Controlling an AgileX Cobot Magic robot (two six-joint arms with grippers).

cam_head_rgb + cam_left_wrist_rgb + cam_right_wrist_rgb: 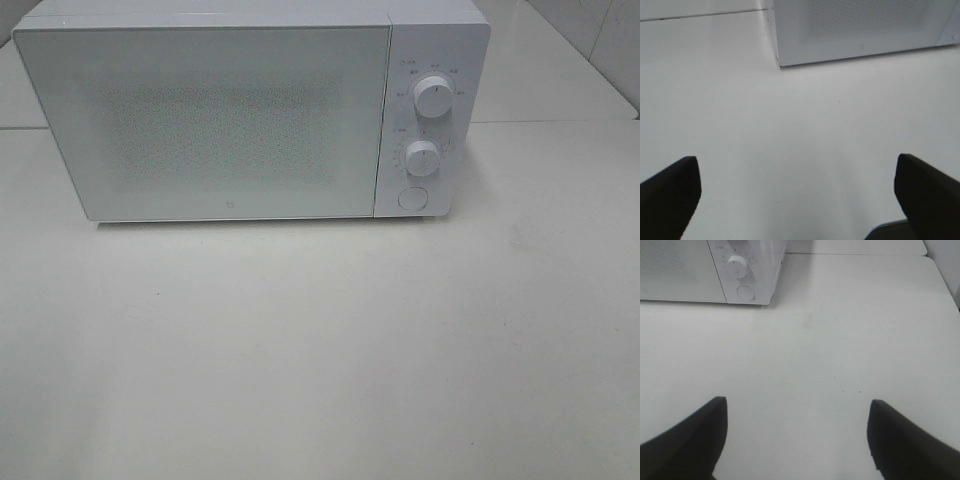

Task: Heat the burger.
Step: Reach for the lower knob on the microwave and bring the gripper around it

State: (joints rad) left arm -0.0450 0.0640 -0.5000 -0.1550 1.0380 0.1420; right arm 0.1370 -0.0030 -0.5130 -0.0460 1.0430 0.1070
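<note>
The microwave [436, 40] has a white shell with a smooth, faintly satin finish; whether it is plastic or painted metal I cannot tell. Its door [200, 120] is a flat, smooth, pale panel with a soft sheen and a fine dotted mesh pattern across the middle. On the microwave's right panel, the upper dial [433, 96], lower dial [423, 158] and round button [412, 197] look like smooth white plastic, slightly glossy. The counter [320, 350] in front of the microwave is smooth, off-white and matt, with faint specks. The left hand [796, 167] and right hand [797, 405] have dark, matt fingers, either plastic or rubber.
</note>
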